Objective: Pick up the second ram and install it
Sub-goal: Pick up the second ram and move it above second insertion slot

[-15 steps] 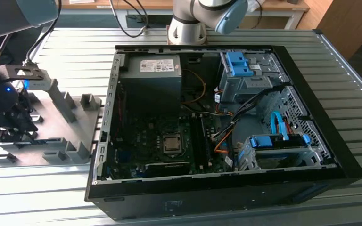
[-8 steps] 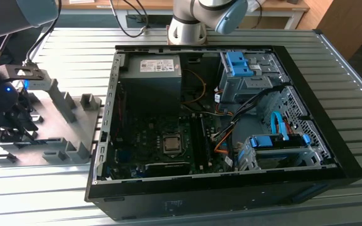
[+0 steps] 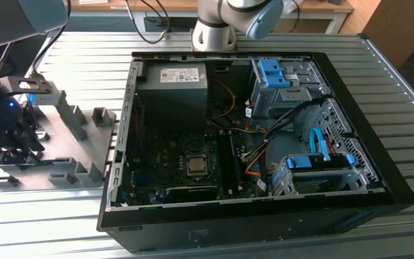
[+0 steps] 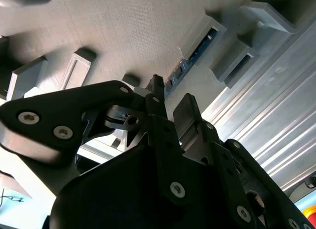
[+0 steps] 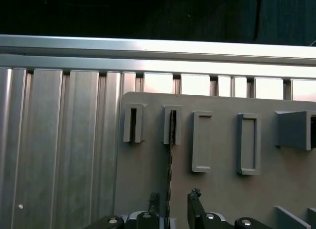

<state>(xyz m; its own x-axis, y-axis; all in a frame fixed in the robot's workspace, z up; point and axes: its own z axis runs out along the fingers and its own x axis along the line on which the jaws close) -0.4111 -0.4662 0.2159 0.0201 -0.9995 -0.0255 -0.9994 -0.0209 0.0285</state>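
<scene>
Gripper (image 3: pixel 16 143) low over the gray holder plate (image 3: pixel 52 121), at the plate's end farthest from the computer case (image 3: pixel 228 224). Black body, arm link above it.

In the first wrist view, the two fingertips (image 5: pixel 195 197) stand apart, one on each side of the second ram (image 5: pixel 170 160). A gap shows on both sides of the stick. Jaws part open, nothing clamped. The second wrist view agrees: the dark fingers (image 4: pixel 186 110) are parted, and the stick's near end sits in line with the space between them.

The second ram stands on edge on the holder plate, seen as a thin dark line. Its far end is seated in a slotted gray block (image 5: pixel 177 125) near the plate's edge. In the second wrist view it is a long narrow strip (image 4: pixel 192 58) with bluish glints, running along the plate toward the fingers.

Beside that block on the plate:
- One more slotted block (image 5: pixel 133 123), slot dark.
- Two rectangular frames (image 5: pixel 201 140) further along the same row.
- Taller gray uprights rise from the plate's middle in the exterior view.

The plate lies flat on a ribbed aluminium table (image 3: pixel 49 226). The computer case sits just beside the plate on the exterior view's right, side panel off, with the motherboard (image 3: pixel 185 156) exposed. Orange and blue cables lie in the half of the case away from the plate.
</scene>
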